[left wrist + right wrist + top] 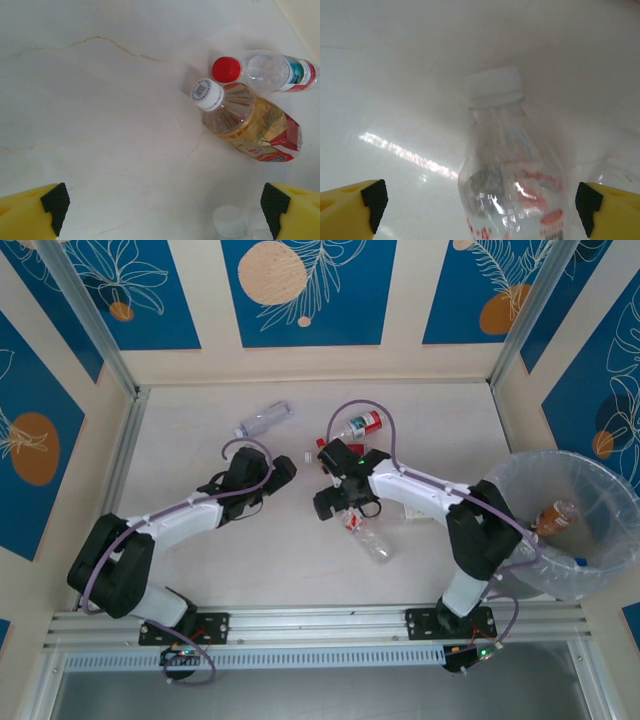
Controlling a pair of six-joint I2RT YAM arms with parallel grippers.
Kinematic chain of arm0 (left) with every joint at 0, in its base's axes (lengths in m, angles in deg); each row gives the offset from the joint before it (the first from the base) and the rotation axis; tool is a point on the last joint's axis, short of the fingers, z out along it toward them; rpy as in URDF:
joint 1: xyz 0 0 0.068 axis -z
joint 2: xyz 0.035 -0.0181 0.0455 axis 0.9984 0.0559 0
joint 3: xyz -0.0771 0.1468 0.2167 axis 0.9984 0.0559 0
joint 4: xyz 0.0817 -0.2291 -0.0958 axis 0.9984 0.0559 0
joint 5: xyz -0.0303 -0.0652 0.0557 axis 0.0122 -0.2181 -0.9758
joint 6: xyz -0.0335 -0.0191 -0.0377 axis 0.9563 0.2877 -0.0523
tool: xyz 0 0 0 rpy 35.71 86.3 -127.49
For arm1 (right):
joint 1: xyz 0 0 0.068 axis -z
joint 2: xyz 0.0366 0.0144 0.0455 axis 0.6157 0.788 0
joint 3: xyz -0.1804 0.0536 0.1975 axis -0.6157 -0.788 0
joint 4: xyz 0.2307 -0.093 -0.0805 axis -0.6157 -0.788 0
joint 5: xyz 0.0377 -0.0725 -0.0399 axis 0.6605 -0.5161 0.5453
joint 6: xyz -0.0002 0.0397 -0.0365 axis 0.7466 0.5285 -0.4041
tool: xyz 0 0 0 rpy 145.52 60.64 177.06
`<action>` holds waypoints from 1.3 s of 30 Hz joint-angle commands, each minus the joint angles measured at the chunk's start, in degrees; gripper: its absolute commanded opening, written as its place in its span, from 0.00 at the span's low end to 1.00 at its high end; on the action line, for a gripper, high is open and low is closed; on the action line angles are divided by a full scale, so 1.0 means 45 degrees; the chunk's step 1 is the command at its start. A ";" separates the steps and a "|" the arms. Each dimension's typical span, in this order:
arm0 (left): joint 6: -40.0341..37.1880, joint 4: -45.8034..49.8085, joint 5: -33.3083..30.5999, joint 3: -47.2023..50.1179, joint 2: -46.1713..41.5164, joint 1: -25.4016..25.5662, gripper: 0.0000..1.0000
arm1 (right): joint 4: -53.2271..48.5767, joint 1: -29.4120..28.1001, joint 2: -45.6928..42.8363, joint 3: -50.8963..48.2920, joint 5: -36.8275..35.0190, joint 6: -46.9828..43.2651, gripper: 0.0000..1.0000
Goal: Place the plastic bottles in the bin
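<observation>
Centering matters here: the right gripper (480, 202), fingers (370, 200) spread wide and holding nothing, hangs over the clear white-capped bottle (512, 180) lying on the table (395, 75), so it should settle squarely around the body before closing, then carry it to the bin (585, 580).
</observation>
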 commanded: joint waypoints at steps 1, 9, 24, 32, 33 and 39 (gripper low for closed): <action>0.0179 0.0649 -0.0545 0.0159 -0.0589 -0.0221 0.99 | -0.0909 -0.0093 0.0857 0.0852 -0.0127 -0.0865 0.97; 0.0222 0.1111 -0.1095 0.0544 -0.1244 -0.0341 0.99 | -0.1880 -0.0096 0.2681 0.2256 0.0158 -0.2108 0.93; 0.0202 0.1320 -0.1157 0.0595 -0.1350 -0.0434 0.99 | -0.2442 0.0114 0.4583 0.4134 0.0383 -0.3937 0.88; 0.0210 0.1481 -0.1296 0.0622 -0.1448 -0.0503 0.99 | -0.2771 0.0604 0.4869 0.4765 0.1149 -0.4319 0.71; 0.0210 0.1512 -0.1306 0.0613 -0.1458 -0.0522 0.99 | -0.2724 0.0662 0.4761 0.4704 0.1258 -0.4288 0.69; 0.0046 0.1529 -0.0861 0.0415 -0.1237 -0.0659 0.99 | -0.2679 0.0764 0.4551 0.4367 0.1351 -0.4484 0.53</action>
